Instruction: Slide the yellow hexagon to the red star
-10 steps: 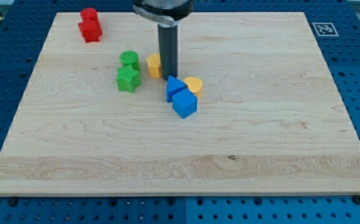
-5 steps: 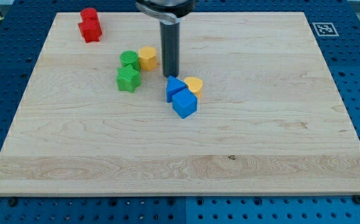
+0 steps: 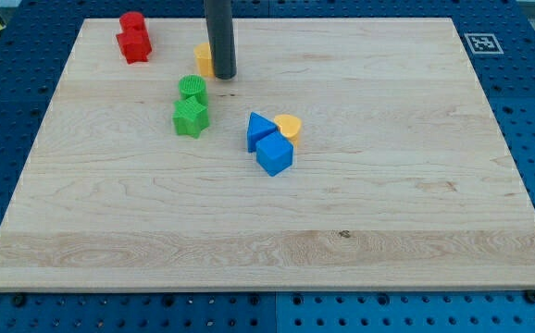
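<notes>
The rod stands upright near the view's top, my tip [image 3: 224, 76] pressed against the right side of the yellow hexagon [image 3: 203, 59] — half hidden behind it. The red star [image 3: 134, 44] lies apart to the left, near the wooden board [image 3: 388, 203]'s top edge, bare wood between them.

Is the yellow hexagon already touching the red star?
No. The yellow hexagon sits beside my tip, with bare board showing between it and the red star further to the view's left.
</notes>
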Robot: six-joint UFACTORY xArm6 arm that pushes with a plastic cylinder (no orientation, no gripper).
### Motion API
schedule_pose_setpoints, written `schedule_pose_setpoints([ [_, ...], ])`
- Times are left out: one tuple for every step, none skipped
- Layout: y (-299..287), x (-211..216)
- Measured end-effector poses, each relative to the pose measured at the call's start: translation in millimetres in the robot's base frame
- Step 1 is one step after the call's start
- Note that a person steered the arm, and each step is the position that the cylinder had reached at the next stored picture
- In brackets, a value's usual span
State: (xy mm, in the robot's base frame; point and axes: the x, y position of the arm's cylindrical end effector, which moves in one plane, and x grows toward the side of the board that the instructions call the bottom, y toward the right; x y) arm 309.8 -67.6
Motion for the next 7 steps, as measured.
schedule_pose_setpoints([
  [-12.4, -10.7],
  [-31.5, -22.0],
  [-39.2, -33.0],
  [-48.9, -42.5],
  [-62.7, -51.4],
  [-74.9, -61.7],
  [-78.9, -65.6],
])
